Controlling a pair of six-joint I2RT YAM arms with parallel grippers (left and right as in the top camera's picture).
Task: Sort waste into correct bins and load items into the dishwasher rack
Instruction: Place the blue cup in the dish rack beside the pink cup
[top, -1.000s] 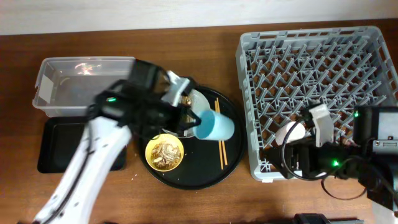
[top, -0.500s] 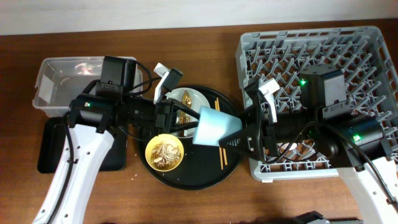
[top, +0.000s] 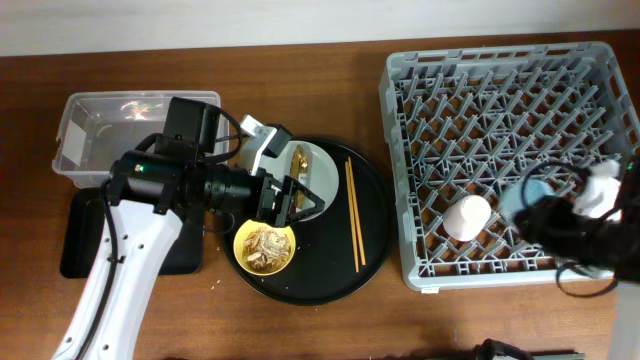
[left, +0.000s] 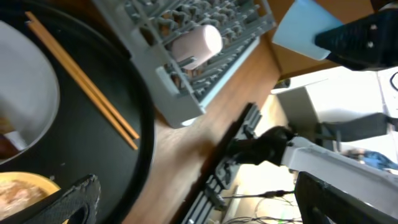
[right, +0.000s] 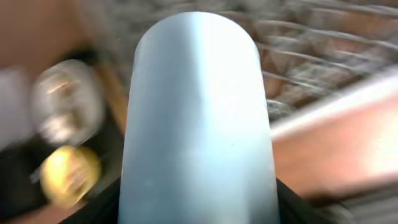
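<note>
Background dishwasher rack (right: 323, 53) blurred behind light-blue cup (right: 196, 118)

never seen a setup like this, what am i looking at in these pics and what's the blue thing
It's a two-armed robot at a wooden table. One picture looks down from above; the other two come from cameras on each wrist. On the table: a grey dish rack with a pink cup in it, a round black tray carrying a plate, a yellow bowl of scraps and chopsticks, plus a clear tub and a shallow black tray. The blue thing is a light-blue cup, held by the right pincer over the rack. The left pincer is open and empty.
</note>
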